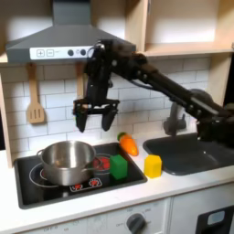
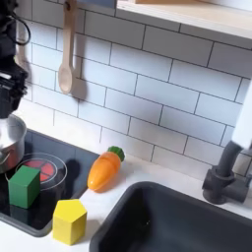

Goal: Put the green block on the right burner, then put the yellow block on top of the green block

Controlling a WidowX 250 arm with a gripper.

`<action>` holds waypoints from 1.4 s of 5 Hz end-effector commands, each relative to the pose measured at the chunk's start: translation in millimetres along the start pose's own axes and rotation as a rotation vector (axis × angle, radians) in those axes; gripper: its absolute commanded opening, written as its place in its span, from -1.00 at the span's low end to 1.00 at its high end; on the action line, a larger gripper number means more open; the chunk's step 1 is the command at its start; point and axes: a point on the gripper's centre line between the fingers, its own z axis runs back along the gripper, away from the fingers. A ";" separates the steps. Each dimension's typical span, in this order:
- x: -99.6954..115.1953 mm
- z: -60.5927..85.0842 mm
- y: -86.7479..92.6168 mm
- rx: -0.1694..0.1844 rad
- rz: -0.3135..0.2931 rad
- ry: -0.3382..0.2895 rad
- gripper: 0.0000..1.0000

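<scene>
The green block (image 1: pixel 119 166) (image 2: pixel 25 185) sits on the black stove (image 1: pixel 37 187), on the rim of the red-ringed right burner (image 2: pixel 47 167). The yellow block (image 1: pixel 153 165) (image 2: pixel 69 221) stands on the white counter just off the stove's edge, on the first exterior view's right of the green block and apart from it. My gripper (image 1: pixel 95 115) hangs open and empty above the stove, well above both blocks, between the pot and the green block. Part of it shows at the second exterior view's left edge (image 2: pixel 10 96).
A silver pot (image 1: pixel 66 161) fills the left burner. An orange carrot (image 1: pixel 128 143) (image 2: pixel 104 169) lies behind the blocks. A dark sink (image 1: pixel 196 154) with a faucet (image 1: pixel 174 119) lies to the first exterior view's right. A wooden spoon (image 1: pixel 35 101) and the hood (image 1: pixel 55 41) are on the tiled wall.
</scene>
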 end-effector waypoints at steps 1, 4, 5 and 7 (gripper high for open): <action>2.0 -10.2 19.9 -0.010 -0.039 0.037 1.00; -4.3 -38.9 25.6 -0.037 -0.102 0.095 1.00; -1.4 -40.0 26.9 0.008 -0.098 0.067 1.00; 7.3 -57.3 25.6 -0.005 -0.081 0.067 1.00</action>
